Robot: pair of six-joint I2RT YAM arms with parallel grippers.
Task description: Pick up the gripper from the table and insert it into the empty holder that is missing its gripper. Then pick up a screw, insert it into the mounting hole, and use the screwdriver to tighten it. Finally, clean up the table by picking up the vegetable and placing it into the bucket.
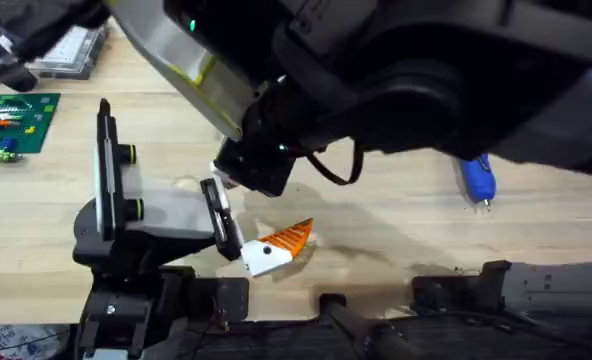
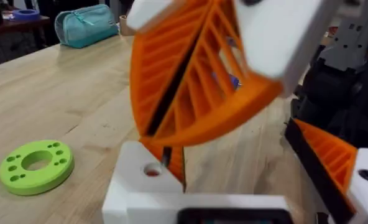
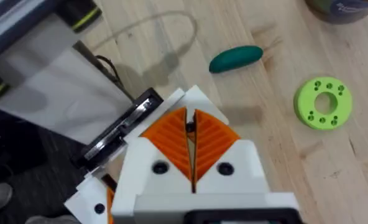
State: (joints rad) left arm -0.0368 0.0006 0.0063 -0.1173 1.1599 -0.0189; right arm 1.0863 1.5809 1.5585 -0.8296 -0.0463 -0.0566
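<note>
Here a small wedge-shaped gripper [image 1: 279,245], orange ribbed tip on a white plastic base, is attached at the front end of the holder [image 1: 141,215], a light-grey blocky body on a black base with a tall thin black upright plate carrying two yellow-ringed knobs. In the right wrist view the right pincer [image 3: 190,134] has its orange ribbed pads pressed together, closed on a small black screw, just above the black bar at the holder's front [image 3: 119,127]. In the left wrist view the left pincer [image 2: 171,165] shows its orange ribbed fingers [image 2: 196,81], and they are parted. The short bright-blue plastic screwdriver [image 1: 478,180] lies well apart, toward the right. A dark-green oblong vegetable [image 3: 235,58] and a lime-green ring with small holes [image 3: 322,102] rest on the wood.
</note>
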